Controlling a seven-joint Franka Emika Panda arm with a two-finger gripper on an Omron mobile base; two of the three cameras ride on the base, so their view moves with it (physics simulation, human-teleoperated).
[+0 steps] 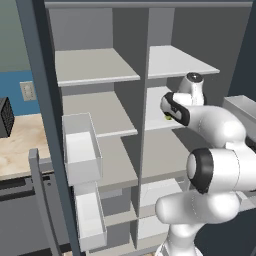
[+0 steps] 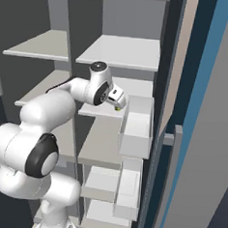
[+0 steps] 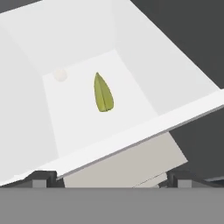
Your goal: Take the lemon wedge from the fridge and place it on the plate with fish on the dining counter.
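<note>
From my station I see the gripper reaching into the open fridge with its jaws spread wide and nothing between them, while the lemon wedge lies on the light shelf toward twelve o'clock of the fingertips, well apart from them.

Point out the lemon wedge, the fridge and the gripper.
lemon wedge [image 3: 103, 93]: hand view, middle of the yellow-green wedge lying on the shelf.
fridge [image 1: 97, 66]: left base view, upper left shelf surface.
gripper [image 2: 118, 101]: right base view, at the fingertips by the shelf edge.
</note>
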